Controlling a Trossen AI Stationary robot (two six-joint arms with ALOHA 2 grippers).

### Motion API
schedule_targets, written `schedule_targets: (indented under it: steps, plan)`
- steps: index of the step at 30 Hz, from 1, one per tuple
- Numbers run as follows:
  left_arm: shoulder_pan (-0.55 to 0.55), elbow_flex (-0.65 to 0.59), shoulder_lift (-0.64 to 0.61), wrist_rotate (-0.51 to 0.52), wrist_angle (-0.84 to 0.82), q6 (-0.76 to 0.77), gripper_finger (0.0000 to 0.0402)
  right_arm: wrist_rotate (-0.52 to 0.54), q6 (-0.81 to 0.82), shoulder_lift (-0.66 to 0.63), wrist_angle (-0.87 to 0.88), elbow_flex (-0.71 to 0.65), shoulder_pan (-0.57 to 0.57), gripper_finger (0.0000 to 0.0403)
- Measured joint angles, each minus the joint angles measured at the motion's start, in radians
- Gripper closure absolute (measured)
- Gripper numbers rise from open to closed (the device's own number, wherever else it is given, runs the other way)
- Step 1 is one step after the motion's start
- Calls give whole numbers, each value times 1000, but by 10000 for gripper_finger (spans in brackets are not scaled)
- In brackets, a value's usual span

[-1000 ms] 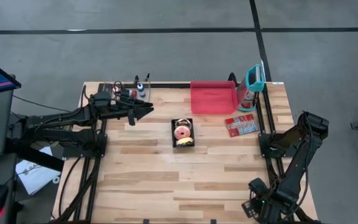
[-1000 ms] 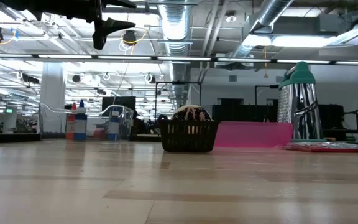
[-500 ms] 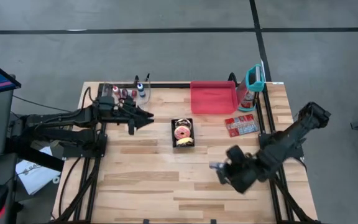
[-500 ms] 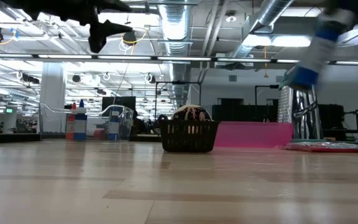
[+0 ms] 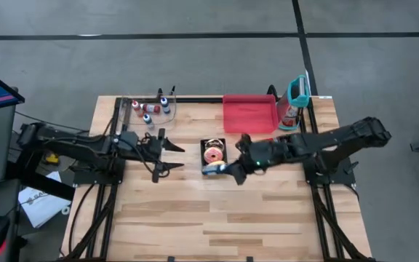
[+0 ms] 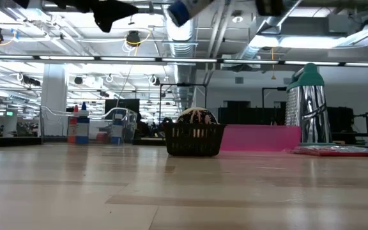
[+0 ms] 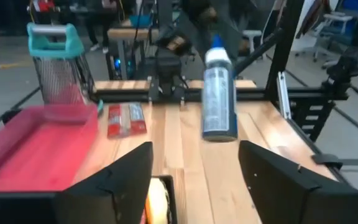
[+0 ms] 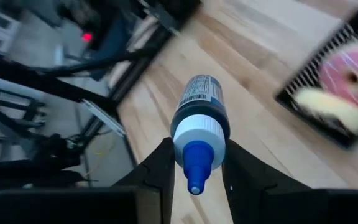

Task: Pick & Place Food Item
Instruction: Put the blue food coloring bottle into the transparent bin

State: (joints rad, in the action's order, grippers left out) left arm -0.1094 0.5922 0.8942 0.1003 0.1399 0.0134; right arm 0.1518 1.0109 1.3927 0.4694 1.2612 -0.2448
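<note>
My right gripper (image 5: 229, 170) reaches in from the table's right, shut on a dark blue bottle (image 8: 199, 102) with a white collar and blue nozzle. It holds the bottle (image 5: 212, 169) in the air over the near end of a black basket (image 5: 214, 141). A pink donut (image 5: 212, 153) and an iced pastry lie in the basket. My left gripper (image 5: 180, 158) hovers open just left of the basket, pointing level at it, with nothing between its fingers. Its wrist view shows the bottle (image 7: 219, 99) hanging beyond its fingertips. My right gripper pinches the bottle between its two fingers (image 8: 160, 168) at the nozzle end. The bottle lies along the fingers, nozzle toward the wrist and base pointing away. It is lifted clear of the table and basket.
A red tray (image 5: 249, 115) and a teal-handled grater (image 5: 297, 93) stand at the far right. A red packet (image 7: 126, 118) lies near them. Several small bottles (image 5: 150, 110) stand at the far left. Bare wood lies along the near half of the table.
My right gripper has swung from the table's near right corner up and toward the middle, carrying the bottle to the basket's near end. My left gripper has moved from the far-left bottles toward the near edge and rolled, so its fingers now lie side by side.
</note>
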Motion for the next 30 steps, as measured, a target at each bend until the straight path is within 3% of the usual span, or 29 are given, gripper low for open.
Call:
schedule_targets:
  steps: [6, 11, 23, 30]
  plan:
    - [-2, 20, 104, -3, 160, 16, 121, -106, -78, 23, -67, 0, 110, 309]
    - [-2, 86, 208, -29, 168, -24, 109, -146, -103, 48, -137, -2, 145, 309]
    - [1, 171, 344, -40, 170, -31, 114, -156, -106, 84, -246, 1, 147, 309]
    - [4, 172, 339, -37, 167, -1, 161, -154, -110, 86, -249, 0, 147, 309]
